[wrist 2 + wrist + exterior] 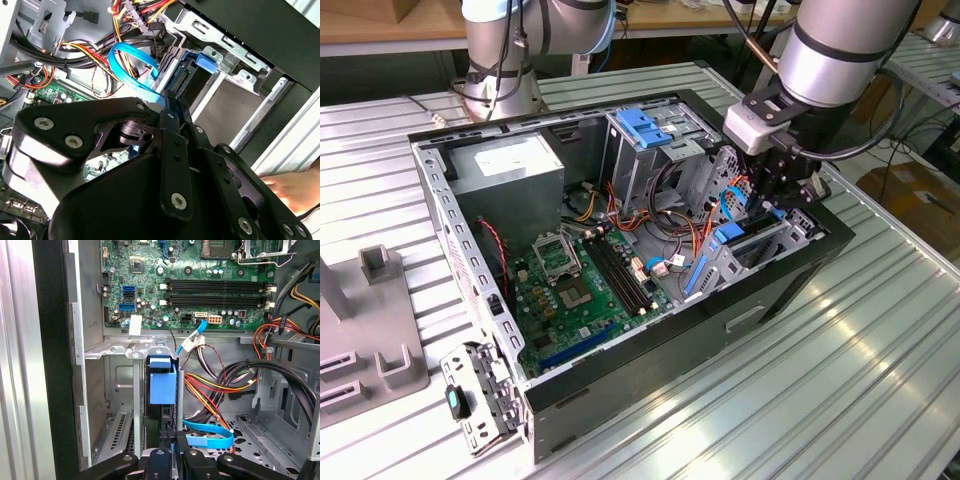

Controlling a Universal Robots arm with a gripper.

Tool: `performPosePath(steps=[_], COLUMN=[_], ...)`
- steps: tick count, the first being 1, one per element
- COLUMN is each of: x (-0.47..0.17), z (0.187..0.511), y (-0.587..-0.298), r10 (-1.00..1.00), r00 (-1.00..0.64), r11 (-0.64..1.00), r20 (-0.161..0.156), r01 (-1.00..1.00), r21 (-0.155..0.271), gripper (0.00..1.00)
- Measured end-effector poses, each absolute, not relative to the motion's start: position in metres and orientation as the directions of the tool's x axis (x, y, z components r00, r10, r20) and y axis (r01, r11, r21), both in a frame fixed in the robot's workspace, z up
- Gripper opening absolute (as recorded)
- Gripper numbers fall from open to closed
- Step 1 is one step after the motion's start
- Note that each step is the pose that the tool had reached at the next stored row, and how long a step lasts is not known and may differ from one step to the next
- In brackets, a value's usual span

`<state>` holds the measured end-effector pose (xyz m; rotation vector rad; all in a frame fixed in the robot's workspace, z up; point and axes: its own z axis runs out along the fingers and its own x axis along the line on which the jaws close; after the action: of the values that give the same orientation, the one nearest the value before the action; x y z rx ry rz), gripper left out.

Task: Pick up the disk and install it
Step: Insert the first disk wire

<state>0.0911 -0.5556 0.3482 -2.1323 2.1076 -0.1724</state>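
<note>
1. From where I stand, the gripper (778, 200) is down in the front corner of the open computer case (650, 392), at the exterior view's right. Its fingers are drawn narrow and clamped on the upper edge of the disk (745, 248).
2. The disk stands on edge in the metal drive bay (117, 349) against the case's front wall, apart from the circuit board (570, 290). The gripper covers the disk's near end, so I can't quite make out how deep it sits.
3. The biggest worry is jamming. The slot looks snug, and if the disk is even slightly tilted, its rails could bind on the bay's metal lip and a push would skew it.
4. The cables are the next worry. A blue ribbon cable (207, 437) and a bundle of orange and yellow wires (207, 387) lie just beside the bay. A loop could get pinched under the disk or caught by the gripper.
5. The hold is on a thin edge only, so I'd guess the disk could pivot or slip if it meets resistance.
6. A person's hand (290, 187) rests outside the case wall near that corner, close to the arm.
7. In the first wrist view the disk (162, 382) shows edge-on as a slim slab capped by a bright blue plastic rail. In the exterior view it shows only a thin dark top edge between blue ends, and it looks stiff and hard.
</note>
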Motion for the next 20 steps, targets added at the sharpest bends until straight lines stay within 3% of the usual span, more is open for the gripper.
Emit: performPosePath(steps=[20], x=[0.0908], z=[0.345], y=[-0.5564], r10=[-1.0], r00=[0.013], r11=[-0.01], r20=[-0.016], r01=[-0.984], r21=[-0.178], gripper=[0.16])
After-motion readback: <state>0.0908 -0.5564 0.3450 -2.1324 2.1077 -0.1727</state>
